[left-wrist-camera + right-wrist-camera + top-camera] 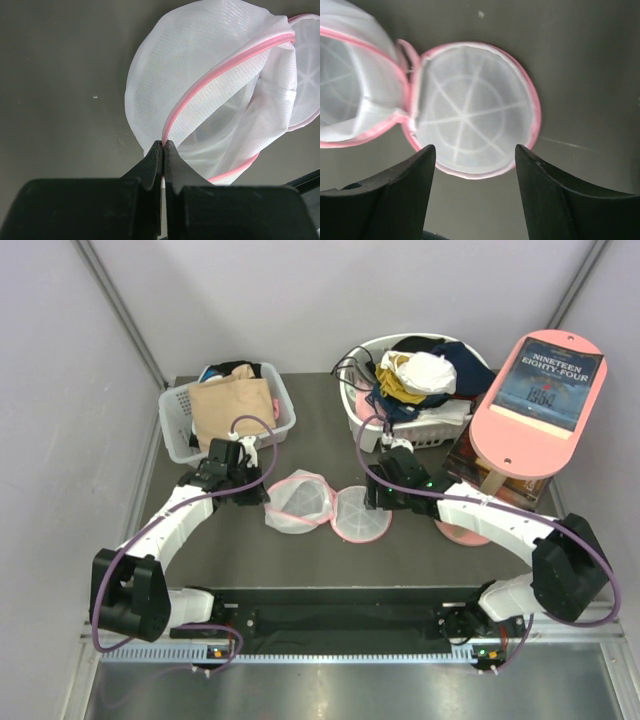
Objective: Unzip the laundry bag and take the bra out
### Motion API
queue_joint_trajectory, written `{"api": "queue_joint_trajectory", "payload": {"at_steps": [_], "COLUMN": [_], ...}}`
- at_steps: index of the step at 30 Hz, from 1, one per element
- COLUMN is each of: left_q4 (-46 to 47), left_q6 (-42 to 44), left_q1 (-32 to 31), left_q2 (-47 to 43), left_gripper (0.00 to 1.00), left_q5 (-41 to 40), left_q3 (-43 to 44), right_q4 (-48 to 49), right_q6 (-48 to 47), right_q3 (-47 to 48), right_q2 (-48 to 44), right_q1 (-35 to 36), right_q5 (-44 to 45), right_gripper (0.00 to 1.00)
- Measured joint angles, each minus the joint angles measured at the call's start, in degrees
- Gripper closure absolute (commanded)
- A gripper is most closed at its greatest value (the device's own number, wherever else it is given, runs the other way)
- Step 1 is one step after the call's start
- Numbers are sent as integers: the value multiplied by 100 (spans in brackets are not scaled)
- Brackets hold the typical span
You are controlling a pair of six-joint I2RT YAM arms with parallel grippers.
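The laundry bag (pixel 298 500) lies unzipped mid-table, its domed mesh half on the left and its flat round lid (pixel 360 512) folded out to the right. My left gripper (pixel 258 490) is shut on the bag's pink rim (pixel 225 65) at the dome's left edge, seen in the left wrist view (pixel 163 142). My right gripper (pixel 372 495) is open and empty just above the lid (pixel 470 110), its fingertips (pixel 427 152) near the lid's near edge. The bra does not show clearly; only white mesh folds (pixel 200 90) are visible inside the dome.
A white slotted basket (pixel 175 425) at back left holds a beige garment (pixel 232 410). A second white basket (pixel 362 420) at back right holds mixed clothes, including a mustard cloth (pixel 400 380). A pink board with a book (pixel 540 390) leans at far right.
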Motion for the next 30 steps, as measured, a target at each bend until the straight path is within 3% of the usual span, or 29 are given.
{"api": "queue_joint_trajectory", "payload": {"at_steps": [8, 24, 30], "left_q4": [-2, 0, -2], "left_q6": [0, 0, 0], "left_q1": [0, 0, 0], "left_q2": [-2, -2, -2], "left_gripper": [100, 100, 100], "left_q5": [-7, -4, -2], "left_q3": [0, 0, 0], "right_q4": [-42, 149, 302], "right_q6": [168, 249, 214], "right_q3": [-490, -557, -540], "right_q2": [125, 1001, 1082], "right_q1": [-535, -599, -599], "right_q5": [52, -20, -22], "right_gripper": [43, 51, 64]}}
